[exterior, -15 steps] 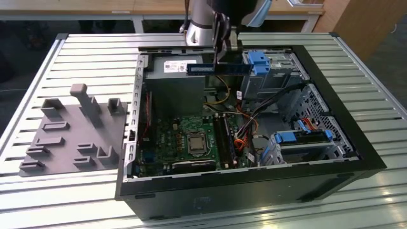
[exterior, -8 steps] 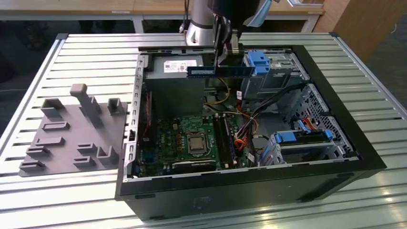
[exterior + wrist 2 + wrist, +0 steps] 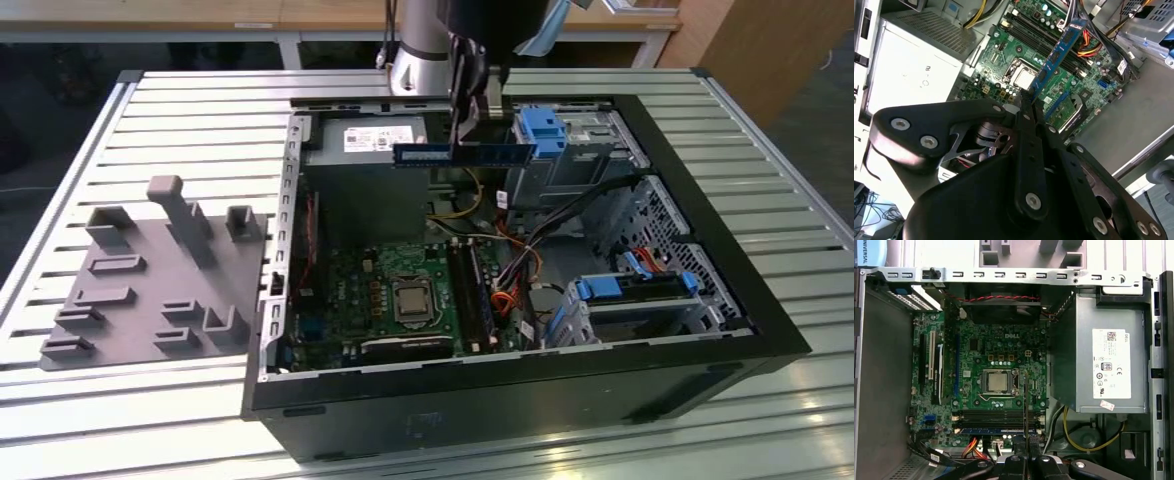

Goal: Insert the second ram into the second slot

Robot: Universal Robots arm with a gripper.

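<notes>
Held aloft: the second ram (image 3: pixel 465 154), a thin flat dark-blue stick with black chips along its face and a small pale label. It hangs above the open case (image 3: pixel 694 300), well clear of the board, and in the exterior view it shows against the far end, in front of the grey steel power supply (image 3: pixel 374 140). Its long axis is level and runs across the exterior view from left to right, broad face upright. The gripper (image 3: pixel 470 138) stands vertical above it, its dark fingers clamped on the upper edge at about mid-length, so the stick juts out on both sides. The ram slots (image 3: pixel 467 290) are long narrow black channels on the green motherboard (image 3: pixel 347 290), just beside the square metal processor socket (image 3: pixel 404 298). They lie below the gripper and run near-to-far in the exterior view, so the stick sits crosswise to them. In the first wrist view it reads edge-on as a thin line crossing the slot bank squarely. It is not yet lined up or seated. A blue strip (image 3: pixel 994 430) lies along one slot, likely a stick already in, though I cannot be sure. Around the case are chunky bright-blue tabs (image 3: pixel 541 125), loose black and orange cables (image 3: pixel 501 300), a ribbed metal table (image 3: pixel 187 110) and a matte grey fixture plate (image 3: pixel 147 290).
</notes>
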